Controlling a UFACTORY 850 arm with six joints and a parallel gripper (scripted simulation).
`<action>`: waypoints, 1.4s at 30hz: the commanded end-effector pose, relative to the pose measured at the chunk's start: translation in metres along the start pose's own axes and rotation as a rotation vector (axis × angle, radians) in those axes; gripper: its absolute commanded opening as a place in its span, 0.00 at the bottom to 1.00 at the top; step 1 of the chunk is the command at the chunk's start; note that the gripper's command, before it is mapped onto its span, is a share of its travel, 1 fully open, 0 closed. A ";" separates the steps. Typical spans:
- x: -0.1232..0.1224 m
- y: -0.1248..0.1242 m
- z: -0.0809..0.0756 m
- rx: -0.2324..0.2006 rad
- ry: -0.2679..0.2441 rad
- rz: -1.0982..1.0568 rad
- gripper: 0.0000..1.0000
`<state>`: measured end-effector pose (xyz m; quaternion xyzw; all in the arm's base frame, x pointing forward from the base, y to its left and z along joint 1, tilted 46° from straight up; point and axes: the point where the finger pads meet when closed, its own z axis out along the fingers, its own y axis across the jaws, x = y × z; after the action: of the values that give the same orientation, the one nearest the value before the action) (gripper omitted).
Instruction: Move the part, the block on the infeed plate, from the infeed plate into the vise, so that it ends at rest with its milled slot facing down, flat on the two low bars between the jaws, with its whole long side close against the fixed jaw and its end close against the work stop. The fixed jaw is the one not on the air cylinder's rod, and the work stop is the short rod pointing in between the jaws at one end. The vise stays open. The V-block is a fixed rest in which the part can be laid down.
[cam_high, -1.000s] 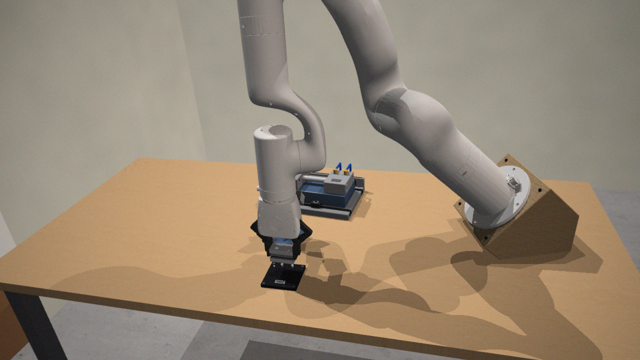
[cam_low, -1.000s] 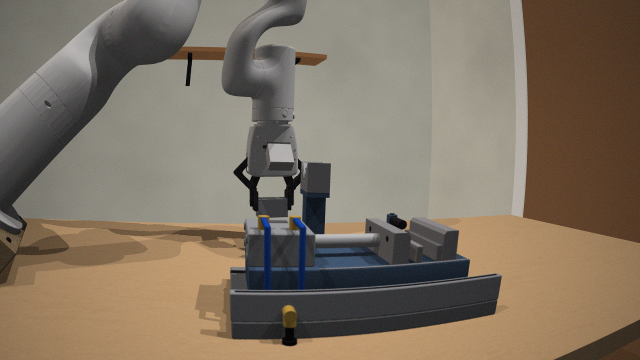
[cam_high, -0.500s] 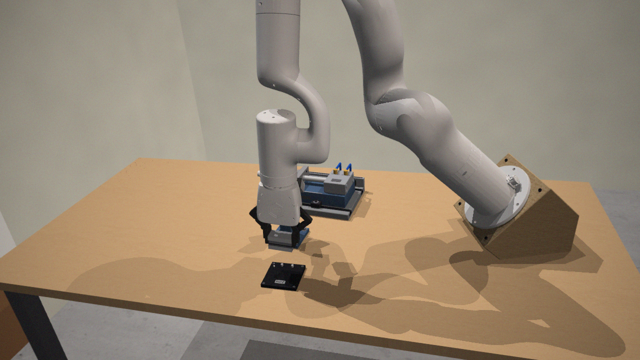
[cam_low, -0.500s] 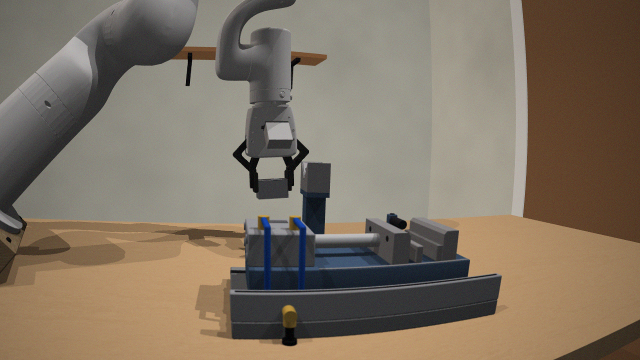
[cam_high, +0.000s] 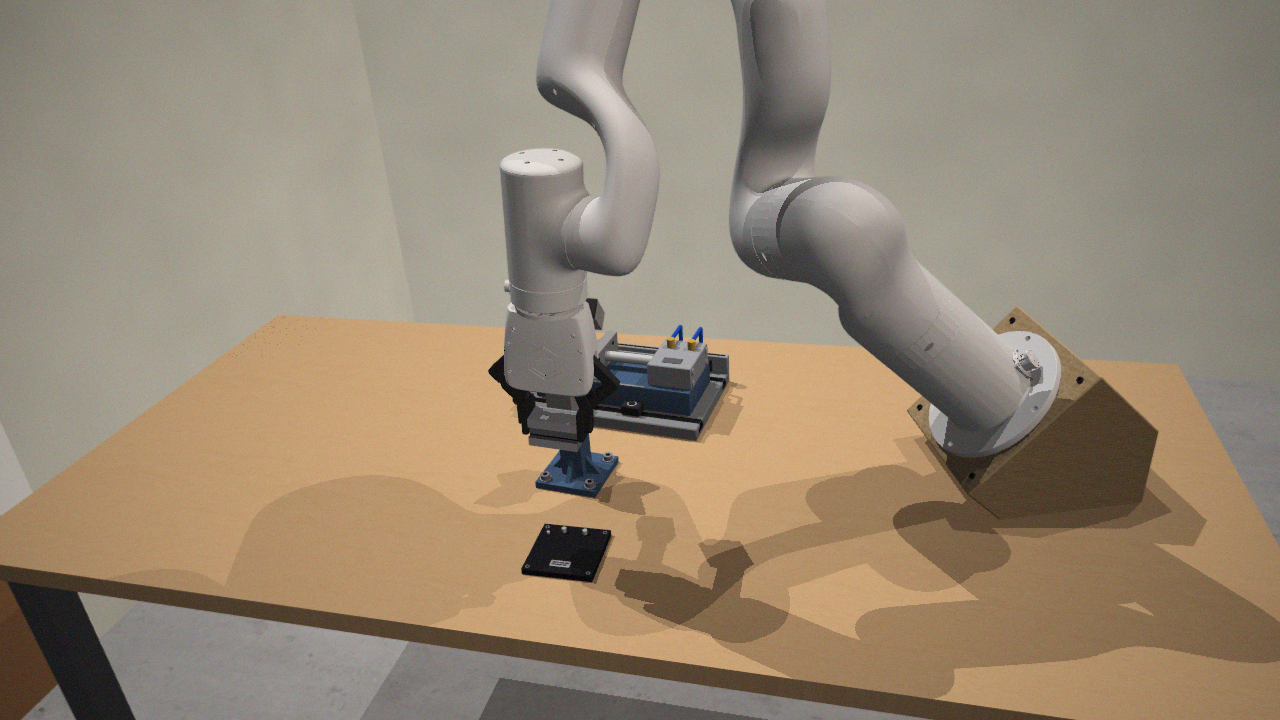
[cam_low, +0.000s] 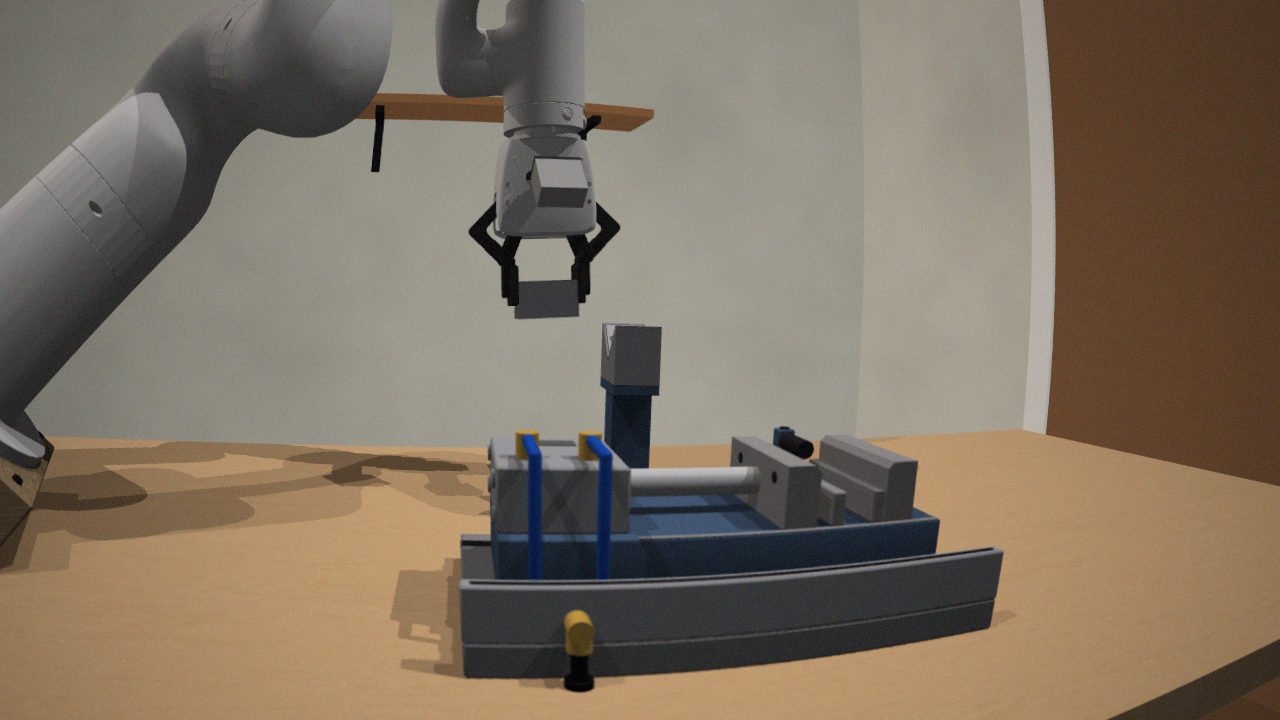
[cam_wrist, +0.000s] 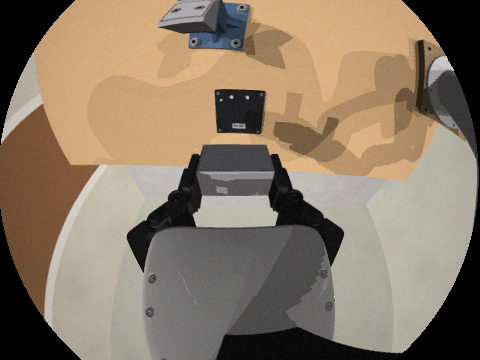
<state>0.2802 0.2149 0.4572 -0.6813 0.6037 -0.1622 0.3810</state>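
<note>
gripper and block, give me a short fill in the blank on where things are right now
1. The gripper is shut on the grey ____.
2. The black infeed plate now has ____ on it.
3. In the exterior view the part hangs higher than the top of the ____.
4. The vise has ____ between its jaws.

Missing words: part; nothing; V-block; nothing
</note>
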 end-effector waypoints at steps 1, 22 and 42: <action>0.002 -0.003 -0.032 -0.064 -0.010 -0.007 0.00; 0.002 -0.005 -0.056 -0.064 -0.010 -0.007 0.00; 0.003 -0.007 -0.056 -0.057 -0.010 -0.015 0.00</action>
<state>0.2464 0.1943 0.4964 -0.6967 0.6032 -0.1421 0.3614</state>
